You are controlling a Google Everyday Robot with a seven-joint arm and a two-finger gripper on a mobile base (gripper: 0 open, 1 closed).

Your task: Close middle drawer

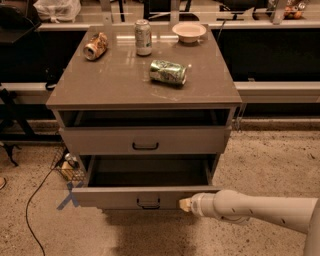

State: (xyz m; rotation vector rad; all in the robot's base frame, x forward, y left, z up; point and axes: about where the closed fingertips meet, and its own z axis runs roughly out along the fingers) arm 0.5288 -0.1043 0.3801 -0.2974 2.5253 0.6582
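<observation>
My gripper [184,204] is low at the front of the cabinet [120,85], against the pulled-out middle drawer [110,197]. I only see it as a small pale tip. My arm [260,212] is cut off at the right edge. The drawer hides the cabinet's bottom part. The back of the drawer is too dark to see into. Behind the cabinet, a white bag [57,9] is cut off at the top.

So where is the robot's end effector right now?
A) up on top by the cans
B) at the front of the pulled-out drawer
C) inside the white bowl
B: the end effector is low down at the front panel of the pulled-out middle drawer, just to the right of its small black handle.
</observation>
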